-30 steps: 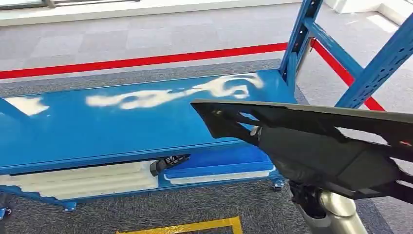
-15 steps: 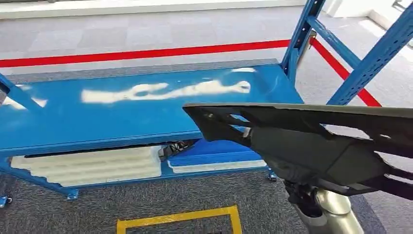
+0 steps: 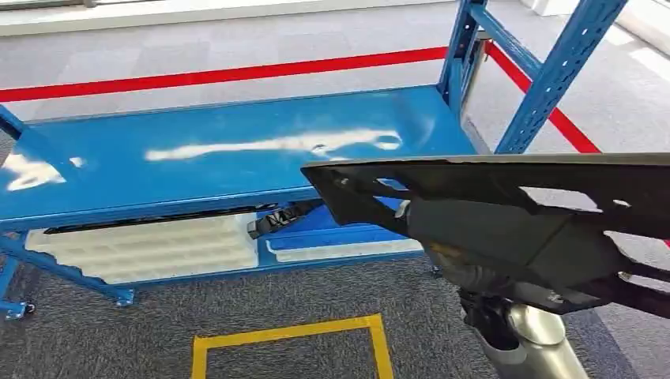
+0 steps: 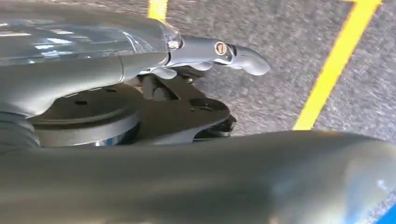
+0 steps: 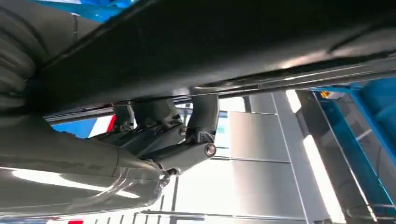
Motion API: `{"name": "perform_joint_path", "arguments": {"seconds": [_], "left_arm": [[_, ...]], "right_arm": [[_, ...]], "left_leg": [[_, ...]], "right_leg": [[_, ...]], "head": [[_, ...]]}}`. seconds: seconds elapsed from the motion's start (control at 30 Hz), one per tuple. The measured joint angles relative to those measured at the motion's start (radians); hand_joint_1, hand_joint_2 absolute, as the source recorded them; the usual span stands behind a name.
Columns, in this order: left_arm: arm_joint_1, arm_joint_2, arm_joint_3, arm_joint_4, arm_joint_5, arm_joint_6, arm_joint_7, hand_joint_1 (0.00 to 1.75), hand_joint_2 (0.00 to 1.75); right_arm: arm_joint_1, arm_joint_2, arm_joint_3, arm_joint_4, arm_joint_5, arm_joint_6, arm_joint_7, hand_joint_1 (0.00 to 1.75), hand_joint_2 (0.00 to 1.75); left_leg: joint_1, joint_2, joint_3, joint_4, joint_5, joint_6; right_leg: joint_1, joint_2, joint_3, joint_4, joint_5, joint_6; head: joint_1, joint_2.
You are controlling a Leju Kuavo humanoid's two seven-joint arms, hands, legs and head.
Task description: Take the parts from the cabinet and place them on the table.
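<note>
right robot hand (image 5: 173, 135) grips black part (image 3: 506, 213) from beneath | left robot hand (image 4: 205, 51) apparently empty

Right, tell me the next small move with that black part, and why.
Probably keep backing away from the blue rack with the black part, to take it to the table. The right hand grips it from below, and it overlaps only the rack's near right corner, mostly hanging above the carpet.

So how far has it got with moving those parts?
Partway. A long black part is already off the cabinet: the right hand grips it from below and carries it away from the blue rack. The rack's upper shelf looks bare, and setting it down is left. Another dark piece lies on the lower shelf. The left hand holds nothing.
</note>
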Motion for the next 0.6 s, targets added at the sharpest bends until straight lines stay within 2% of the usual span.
{"name": "perform_joint_path", "arguments": {"seconds": [0.03,0.07,0.1,0.13,0.17,0.2,0.27,0.3,0.33,0.37,0.4,0.43,0.47,0.5,0.53,0.57,0.6], "left_arm": [[0.000,0.000,0.000,0.000,0.000,0.000,0.000,0.00,1.75],[0.000,0.000,0.000,0.000,0.000,0.000,0.000,0.00,1.75],[-0.001,0.000,0.000,0.000,0.000,0.000,-0.001,0.00,1.75],[-0.003,0.002,0.000,0.000,-0.003,-0.001,-0.002,0.00,1.75],[-0.004,0.002,0.000,0.000,-0.003,-0.002,-0.002,0.00,1.75],[-0.005,0.002,0.000,0.000,-0.003,-0.005,-0.003,0.00,1.75],[-0.005,0.002,0.000,0.000,-0.005,-0.007,-0.004,0.00,1.75],[-0.004,0.002,0.000,0.000,-0.005,-0.007,-0.004,0.00,1.75],[-0.005,0.003,0.000,0.000,-0.004,-0.006,-0.005,0.00,1.75],[-0.006,0.003,-0.001,0.000,-0.005,-0.007,-0.007,0.00,1.75],[-0.005,0.003,-0.002,0.000,-0.005,-0.008,-0.008,0.00,1.75],[-0.005,0.003,-0.002,0.000,-0.005,-0.008,-0.009,0.00,1.75],[-0.004,0.003,-0.002,0.000,-0.005,-0.007,-0.009,0.00,1.75],[-0.004,0.003,-0.002,0.000,-0.005,-0.006,-0.009,0.00,1.75],[-0.004,0.003,-0.001,0.000,-0.005,-0.007,-0.008,0.00,1.75],[-0.004,0.003,-0.002,0.000,-0.005,-0.007,-0.008,0.00,1.75],[-0.004,0.003,-0.002,0.000,-0.005,-0.007,-0.007,0.00,1.75]], "right_arm": [[0.001,-0.002,0.000,0.000,0.009,0.000,-0.005,1.75,1.75],[0.000,-0.003,0.000,0.000,0.017,0.000,-0.007,1.75,1.75],[0.000,-0.005,0.000,-0.001,0.022,0.000,-0.008,1.75,1.75],[0.000,-0.005,0.000,-0.002,0.029,-0.001,-0.013,1.75,1.75],[0.000,-0.006,-0.001,-0.002,0.040,-0.003,-0.018,1.75,1.75],[-0.001,-0.007,-0.001,-0.002,0.047,-0.004,-0.021,1.75,1.75],[0.000,-0.009,-0.001,-0.002,0.054,-0.004,-0.024,1.75,1.75],[0.000,-0.013,-0.001,-0.002,0.055,-0.004,-0.025,1.75,1.75],[0.000,-0.017,-0.001,-0.003,0.056,-0.003,-0.028,1.75,1.75],[-0.001,-0.021,-0.001,-0.002,0.058,-0.003,-0.032,1.75,1.75],[0.001,-0.024,-0.001,-0.002,0.061,-0.003,-0.037,1.75,1.75],[0.001,-0.028,-0.001,-0.002,0.067,-0.002,-0.039,1.75,1.75],[0.002,-0.032,-0.001,-0.002,0.074,-0.001,-0.040,1.75,1.75],[0.002,-0.035,-0.001,-0.001,0.078,0.000,-0.042,1.75,1.75],[0.002,-0.040,-0.001,-0.001,0.088,0.000,-0.047,1.75,1.75],[0.001,-0.041,-0.001,-0.001,0.092,0.000,-0.052,1.75,1.75],[0.001,-0.042,-0.001,-0.001,0.095,0.000,-0.055,1.75,1.75]], "left_leg": [[0.000,0.000,0.037,-0.039,0.039,0.004],[-0.002,0.000,0.092,-0.115,0.076,0.011],[-0.005,-0.003,0.155,-0.208,0.095,0.023],[-0.012,-0.007,0.217,-0.298,0.087,0.035],[-0.014,-0.008,0.249,-0.357,0.069,0.043],[-0.019,-0.008,0.247,-0.364,0.068,0.042],[-0.024,-0.008,0.238,-0.366,0.083,0.050],[-0.010,-0.005,0.237,-0.388,0.101,0.058],[-0.013,0.002,0.223,-0.386,0.112,0.059],[-0.013,0.002,0.207,-0.384,0.118,0.066],[-0.014,0.003,0.193,-0.381,0.125,0.068],[-0.016,0.004,0.181,-0.378,0.132,0.068],[-0.016,0.005,0.170,-0.374,0.138,0.068],[-0.016,0.007,0.159,-0.369,0.142,0.067],[-0.016,0.006,0.149,-0.362,0.146,0.065],[-0.015,0.001,0.141,-0.355,0.147,0.063],[-0.015,-0.006,0.135,-0.346,0.148,0.062]], "right_leg": [[0.002,0.000,-0.012,0.000,0.010,0.001],[0.005,0.000,-0.023,0.000,0.020,0.003],[0.006,0.001,-0.030,0.000,0.028,0.003],[0.006,-0.001,-0.034,0.000,0.034,0.006],[0.009,0.000,-0.036,0.001,0.043,0.012],[0.005,-0.001,-0.039,-0.003,0.055,0.021],[0.001,-0.002,-0.044,-0.012,0.075,0.033],[0.003,0.002,-0.054,-0.008,0.065,0.039],[0.006,0.008,-0.063,0.009,0.025,0.040],[0.005,0.010,-0.080,0.062,-0.031,0.039],[0.005,0.011,-0.100,0.138,-0.083,0.039],[0.006,0.012,-0.121,0.221,-0.121,0.042],[0.006,0.012,-0.132,0.282,-0.129,0.044],[0.005,0.011,-0.125,0.300,-0.113,0.046],[0.005,0.011,-0.091,0.270,-0.081,0.048],[0.005,0.013,-0.040,0.196,-0.051,0.048],[0.005,0.024,0.028,0.090,-0.029,0.045]], "head": [[0.000,0.000],[0.000,0.000],[0.000,0.000],[0.000,0.000],[0.000,0.000],[0.001,0.000],[0.001,0.000],[0.000,0.000],[0.001,0.000],[0.002,0.000],[0.004,0.000],[0.003,0.000],[0.003,0.000],[0.003,0.000],[0.003,0.000],[0.003,0.000],[0.003,0.000]]}}
